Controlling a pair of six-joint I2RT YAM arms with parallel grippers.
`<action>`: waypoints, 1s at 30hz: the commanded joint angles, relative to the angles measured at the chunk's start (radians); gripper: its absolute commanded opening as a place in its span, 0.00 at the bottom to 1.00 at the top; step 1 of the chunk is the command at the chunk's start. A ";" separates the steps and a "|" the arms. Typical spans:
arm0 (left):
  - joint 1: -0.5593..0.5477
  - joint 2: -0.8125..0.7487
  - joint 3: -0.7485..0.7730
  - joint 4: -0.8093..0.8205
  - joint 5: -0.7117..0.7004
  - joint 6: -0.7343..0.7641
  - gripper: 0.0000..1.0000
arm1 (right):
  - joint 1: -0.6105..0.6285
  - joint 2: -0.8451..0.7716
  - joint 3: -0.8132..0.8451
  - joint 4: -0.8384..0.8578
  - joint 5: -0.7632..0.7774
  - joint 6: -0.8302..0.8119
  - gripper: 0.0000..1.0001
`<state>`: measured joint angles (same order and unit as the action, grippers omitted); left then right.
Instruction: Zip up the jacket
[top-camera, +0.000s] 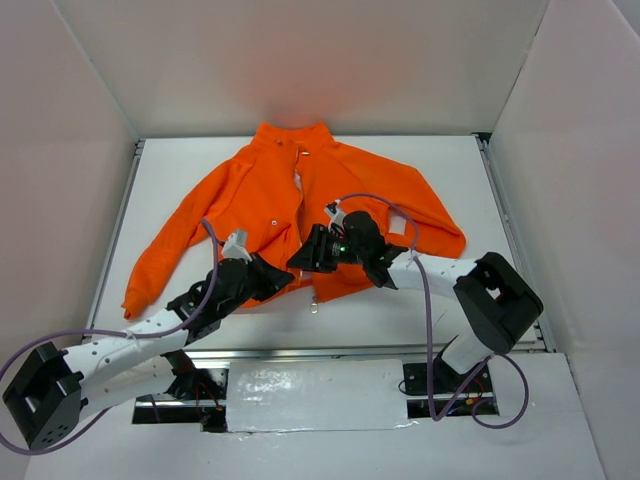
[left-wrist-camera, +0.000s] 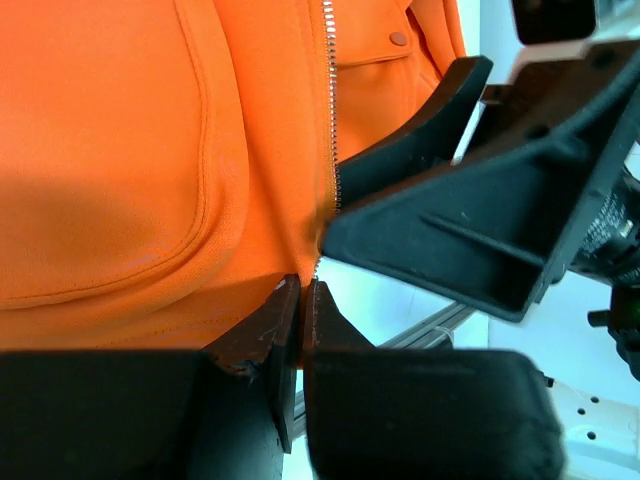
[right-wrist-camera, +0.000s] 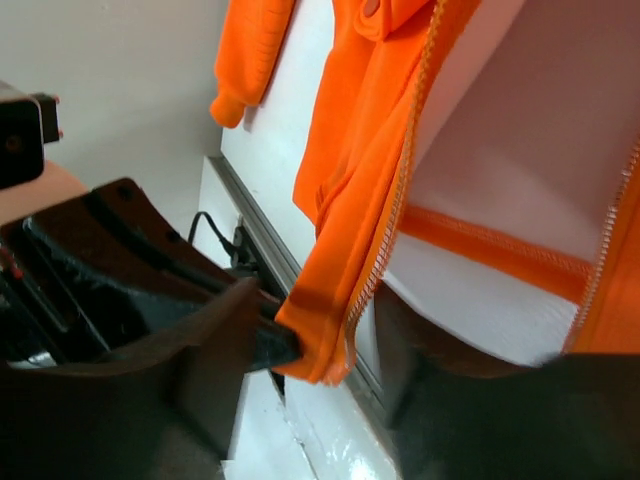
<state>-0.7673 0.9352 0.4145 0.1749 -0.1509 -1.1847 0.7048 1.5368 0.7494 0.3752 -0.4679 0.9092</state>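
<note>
Jacket (top-camera: 270, 190) front and centre: one bright orange fleece garment, spread flat on the white counter (top-camera: 430, 160) with its stand-up collar at the far side and its hem towards the arm bases. Both long sleeves are out to the sides, one angled down to the left, the other folded in on the right. As for pockets, the left wrist view catches one flapped pocket with a round snap (left-wrist-camera: 398, 38) beside the zipper, flap lying down, contents not visible. The count is one jacket, two sleeves, two arms and two tools, and both tools meet at the bottom middle of the hem. The left tool (left-wrist-camera: 305, 292) is clenched, its dark fingers pinched together right on the lowest end of the pale toothed zipper (left-wrist-camera: 330, 100), so it is grasping the jacket at the hem corner. The right tool (right-wrist-camera: 325, 340) sits just beside it, coming in from the right, fingers parted and straddling that same orange hem corner, with fabric hanging between them and no clamp on it. In the right wrist view the two zipper edges stand apart, with whitish lining (right-wrist-camera: 540, 130) showing between them. The hem lies close to the counter's near edge.
</note>
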 joint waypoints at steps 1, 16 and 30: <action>-0.010 -0.024 -0.008 0.100 0.043 -0.013 0.00 | 0.009 0.020 0.054 0.062 0.015 0.017 0.52; -0.010 0.111 0.141 -0.064 0.131 0.174 0.63 | 0.015 0.002 0.140 -0.134 -0.023 -0.174 0.00; -0.010 0.123 0.112 -0.038 0.188 0.207 0.59 | 0.013 0.002 0.175 -0.268 -0.021 -0.312 0.00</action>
<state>-0.7712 1.0718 0.5289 0.1017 0.0029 -1.0145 0.7097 1.5543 0.8654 0.1375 -0.4747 0.6510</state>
